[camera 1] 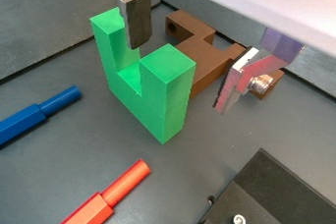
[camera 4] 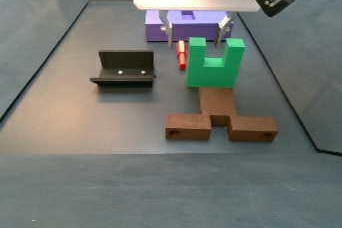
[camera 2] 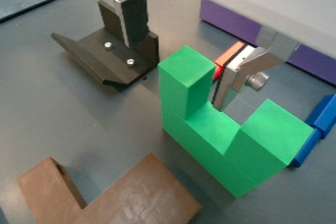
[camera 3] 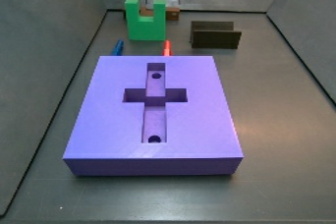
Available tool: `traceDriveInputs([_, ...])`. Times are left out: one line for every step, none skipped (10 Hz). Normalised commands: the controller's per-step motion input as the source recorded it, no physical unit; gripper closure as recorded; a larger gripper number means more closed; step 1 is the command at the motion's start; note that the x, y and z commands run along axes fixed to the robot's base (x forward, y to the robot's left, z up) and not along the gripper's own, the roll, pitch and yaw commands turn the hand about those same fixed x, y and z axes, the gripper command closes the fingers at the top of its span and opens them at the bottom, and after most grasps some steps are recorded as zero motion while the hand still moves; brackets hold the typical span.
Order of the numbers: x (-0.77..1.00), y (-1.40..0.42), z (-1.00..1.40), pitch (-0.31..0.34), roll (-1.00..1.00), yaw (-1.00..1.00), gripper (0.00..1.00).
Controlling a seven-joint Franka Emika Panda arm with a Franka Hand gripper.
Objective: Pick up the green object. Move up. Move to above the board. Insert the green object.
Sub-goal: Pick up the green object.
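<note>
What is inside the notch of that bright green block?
One silver finger of the open tool reaches into the green object's notch; the other stands outside a prong. The notch floor is bare.

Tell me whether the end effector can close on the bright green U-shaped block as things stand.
Probably yes. The end effector is open over the bright green U-shaped block, its fingers straddling one prong from above. Nothing sits between the pads and the block in either wrist view.

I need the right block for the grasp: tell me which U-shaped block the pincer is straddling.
The bright green object, standing upright with its prongs up; the pincer has one finger in its notch. The dark olive block stands apart, untouched.
</note>
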Motion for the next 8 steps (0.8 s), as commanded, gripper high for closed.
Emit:
traceDriveInputs([-0.11,-0.02,-0.29,-0.067,-0.07,-0.03,0.00])
traceDriveInputs([-0.07,-0.05,-0.30,-0.081,-0.08,-0.02,0.00])
traceDriveInputs([-0.07,-0.03,-0.28,-0.079,-0.07,-0.01,0.00])
traceDriveInputs([-0.09,-0.01,-0.27,-0.063,-0.06,-0.01,0.00])
traceDriveInputs([-0.11,0.00,-0.24,-0.056,-0.05,-0.01,0.00])
traceDriveInputs([-0.05,0.00,-0.18,0.000,0.00,-0.04,0.00])
traceDriveInputs([-0.03,0.00,-0.09,0.000,0.00,0.00,0.00])
traceDriveInputs([0.00,0.00,0.00,0.000,0.00,0.00,0.00])
